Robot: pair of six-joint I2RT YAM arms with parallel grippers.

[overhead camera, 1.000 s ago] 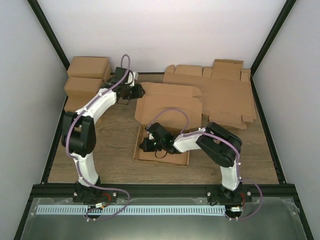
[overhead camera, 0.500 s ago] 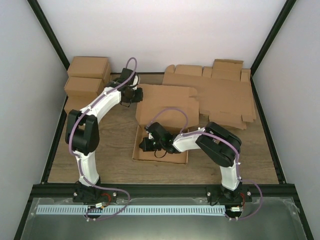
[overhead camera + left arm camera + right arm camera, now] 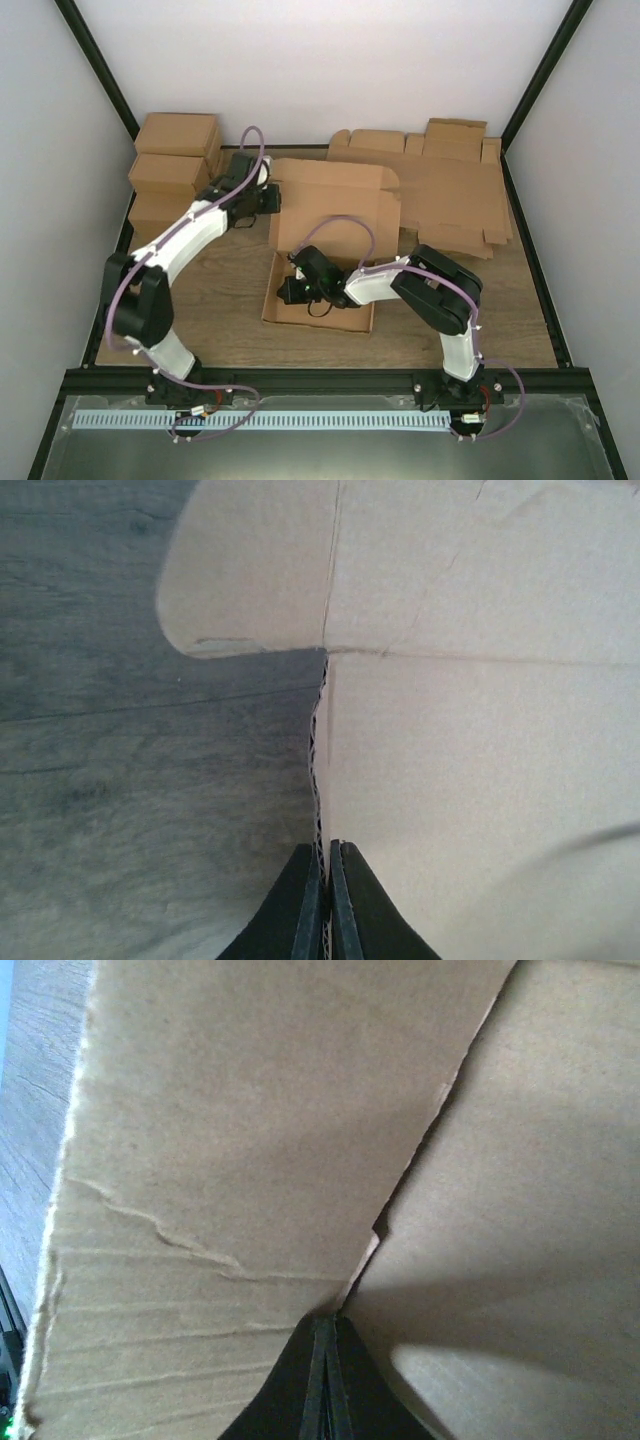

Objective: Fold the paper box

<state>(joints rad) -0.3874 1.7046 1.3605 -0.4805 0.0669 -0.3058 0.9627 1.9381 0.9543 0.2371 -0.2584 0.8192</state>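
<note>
Both arms are bolted at the near edge of the wooden table (image 3: pixel 230 290) and reach inward. The paper box (image 3: pixel 340 195) sits at the middle of the table, partly formed: its near portion lies flat on the wood and its far panel stands raised, leaning toward the back wall. The right gripper (image 3: pixel 285 292) rests low on the near, flat portion, close to the box's left edge. In the right wrist view its fingers (image 3: pixel 350 1380) are pressed fully together, their tips set against the cardboard at the seam where two panels meet. That view does not show whether any board is pinched between them. Farther in, the left arm arcs over the left side of the table, and the left gripper (image 3: pixel 270 198) meets the left edge of the raised panel. In the left wrist view its fingers (image 3: pixel 300 910) are clamped on the corrugated edge of the box, which runs straight down between them, with a rounded flap above and bare wood to the left. At the far left corner stands a group of folded brown boxes (image 3: pixel 175 150). At the far right lies a pile of flat cardboard sheets (image 3: pixel 450 195), just beside the raised panel.
</note>
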